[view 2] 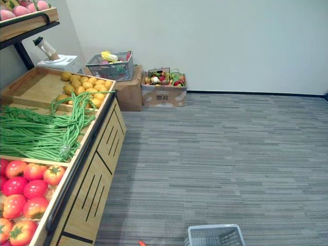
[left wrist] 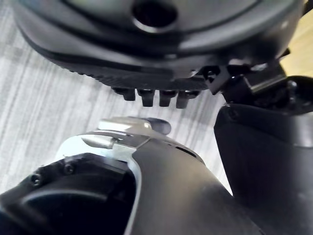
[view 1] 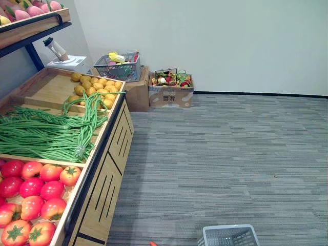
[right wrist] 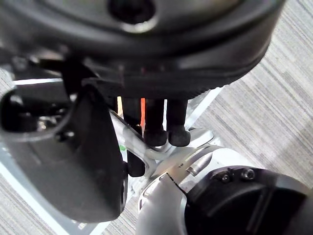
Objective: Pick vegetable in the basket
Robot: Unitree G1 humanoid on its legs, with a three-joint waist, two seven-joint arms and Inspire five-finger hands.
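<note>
- Along the left of the scene, a wooden produce stand (view 1: 105, 179) holds the vegetables: tomatoes (view 1: 33, 192) in the near tray, a heap of long green beans (view 1: 46, 134) in the middle one and yellow-brown round produce (view 1: 95, 87) in the far one; none is in a hand yet
- Low at the near right, the pale basket (view 1: 228, 227) sits well apart from the stand; I cannot tell whether anything lies in it
- The right hand (right wrist: 156, 129) has its fingers hooked down over the basket's pale handle bar and appears to carry it
- The left hand (left wrist: 166, 97) is over the grey carpet (view 1: 230, 154), fingers loose, with nothing in it
- Likely risks from here:
  - the beans lie tangled and some loop over the tray's edge, so a pull on a few strands could drag the whole bunch off the stand
  - the tomatoes are round and smooth, so a shallow pinch may let one roll or drop
  - with the basket far to the right, anything picked must cross open floor, and a swinging basket could make the drop miss
</note>
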